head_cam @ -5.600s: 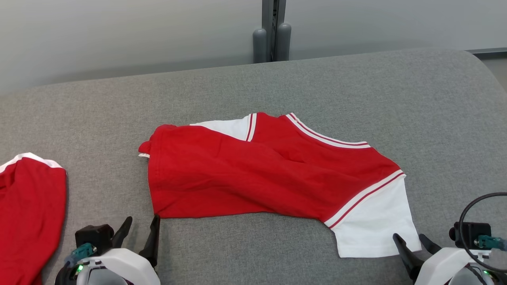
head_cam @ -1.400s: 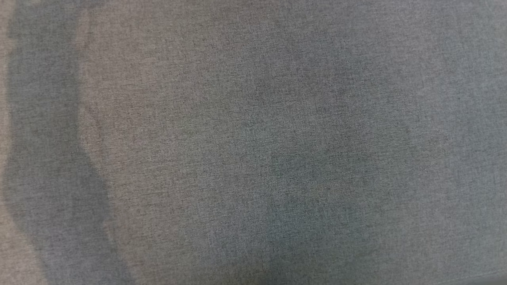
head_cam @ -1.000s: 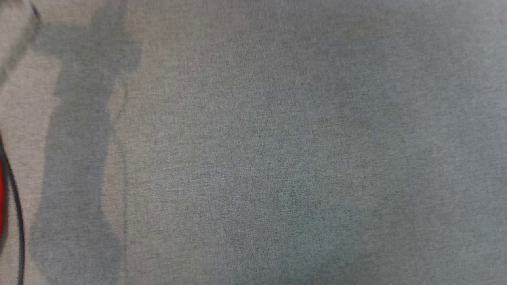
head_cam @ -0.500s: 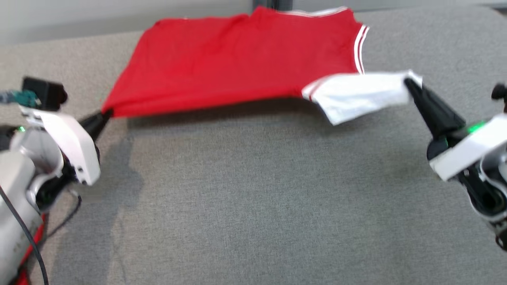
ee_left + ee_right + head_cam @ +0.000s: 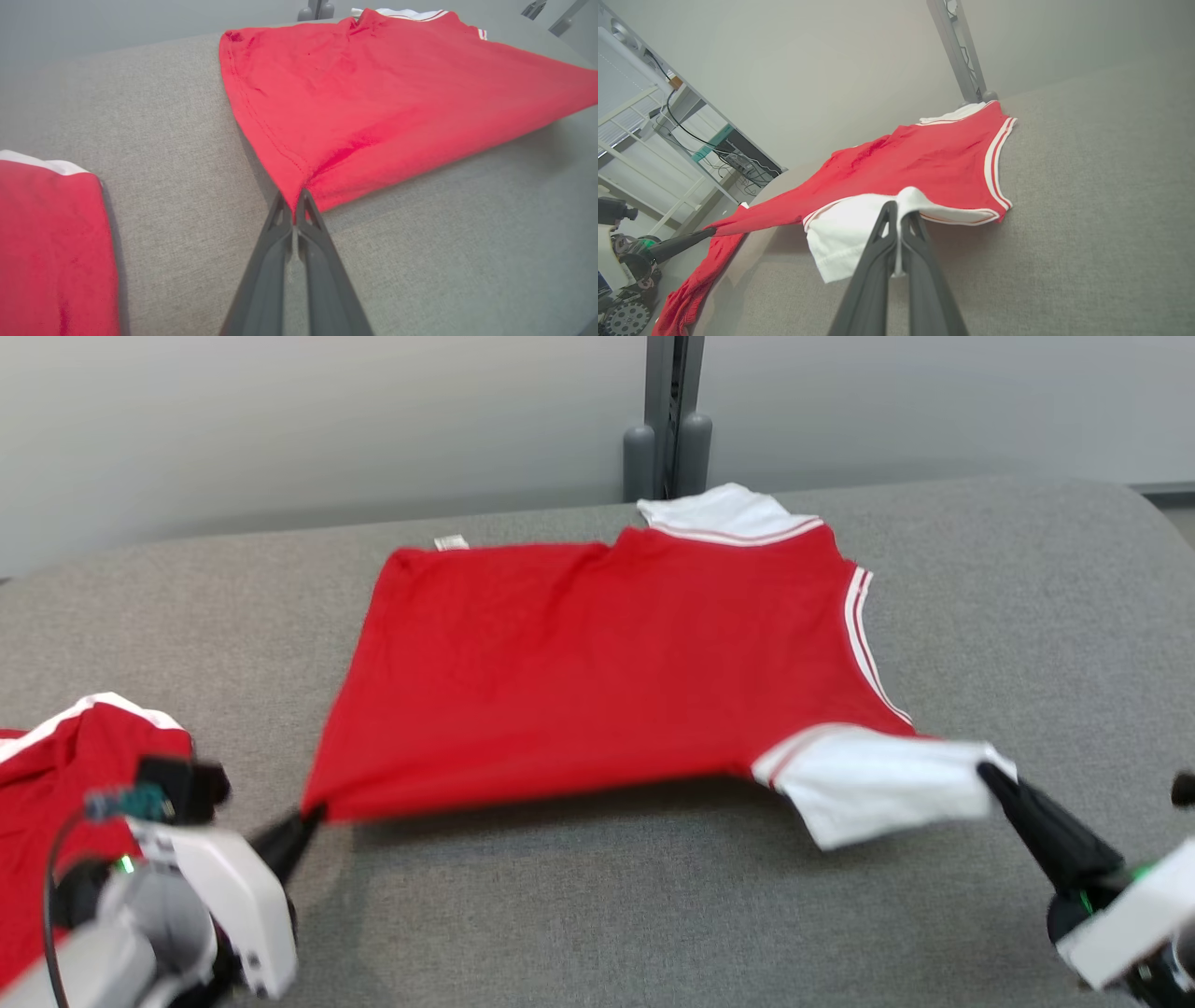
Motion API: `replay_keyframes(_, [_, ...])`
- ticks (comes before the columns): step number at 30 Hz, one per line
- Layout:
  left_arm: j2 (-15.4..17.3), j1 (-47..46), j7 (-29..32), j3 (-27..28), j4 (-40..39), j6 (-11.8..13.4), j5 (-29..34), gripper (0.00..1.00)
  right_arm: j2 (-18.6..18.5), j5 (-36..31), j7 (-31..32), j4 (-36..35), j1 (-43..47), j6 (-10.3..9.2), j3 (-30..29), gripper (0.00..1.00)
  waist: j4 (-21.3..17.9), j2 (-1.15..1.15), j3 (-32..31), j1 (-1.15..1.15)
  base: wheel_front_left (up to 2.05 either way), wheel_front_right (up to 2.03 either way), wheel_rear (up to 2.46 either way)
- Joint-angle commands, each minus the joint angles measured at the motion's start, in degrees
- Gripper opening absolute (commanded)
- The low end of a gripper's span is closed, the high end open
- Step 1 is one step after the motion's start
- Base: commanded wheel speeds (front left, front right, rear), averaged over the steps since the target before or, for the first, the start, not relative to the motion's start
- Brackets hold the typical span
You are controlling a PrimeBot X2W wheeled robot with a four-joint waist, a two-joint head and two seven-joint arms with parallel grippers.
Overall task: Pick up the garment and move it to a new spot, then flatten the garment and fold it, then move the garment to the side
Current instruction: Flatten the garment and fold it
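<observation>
The red shirt (image 5: 597,663) lies spread across the grey cushion (image 5: 597,915), its far edge resting near the post (image 5: 665,420) and its near edge raised just off the surface. The left gripper (image 5: 306,819) is clenched on the near left hem corner, and the right gripper (image 5: 987,773) is clenched on the end of the white sleeve (image 5: 868,784). Another red garment (image 5: 56,803) lies apart at the left.

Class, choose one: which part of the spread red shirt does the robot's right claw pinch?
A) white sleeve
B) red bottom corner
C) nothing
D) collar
A: the right claw is shut on the white sleeve, while the left claw grips a red corner of the shirt.
</observation>
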Motion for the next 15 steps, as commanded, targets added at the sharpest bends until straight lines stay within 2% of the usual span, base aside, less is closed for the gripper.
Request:
replay_keyframes(1, [0.6, 3.6, -0.6, 0.1, -2.4, 2.0, -1.0, 0.00, -0.9, -0.5, -0.4, -0.8, 3.4, 0.12, -1.4, 0.00, 0.5, 0.00, -1.1, 0.00, 0.00, 0.00, 0.00])
replay_keyframes(4, [2.9, 7.9, -0.7, -0.1, -7.6, 5.7, -0.9, 0.00, -1.2, -1.4, 0.7, -3.1, 8.9, 0.12, -4.0, 0.00, 0.8, 0.00, -1.1, 0.00, 0.00, 0.00, 0.00])
replay_keyframes(7, [4.5, 11.4, -0.1, 0.0, -12.5, 8.2, -2.0, 0.00, -1.3, -1.9, 3.1, -5.3, 13.9, 0.12, -7.1, 0.00, 1.0, 0.00, -0.7, 0.00, 0.00, 0.00, 0.00])
replay_keyframes(15, [10.1, 18.5, 4.4, -0.9, -22.8, 13.7, -4.9, 0.00, 0.7, -5.1, 14.2, -10.2, 26.0, 0.12, -16.1, 0.00, 0.7, 0.00, -0.7, 0.00, 0.00, 0.00, 0.00])
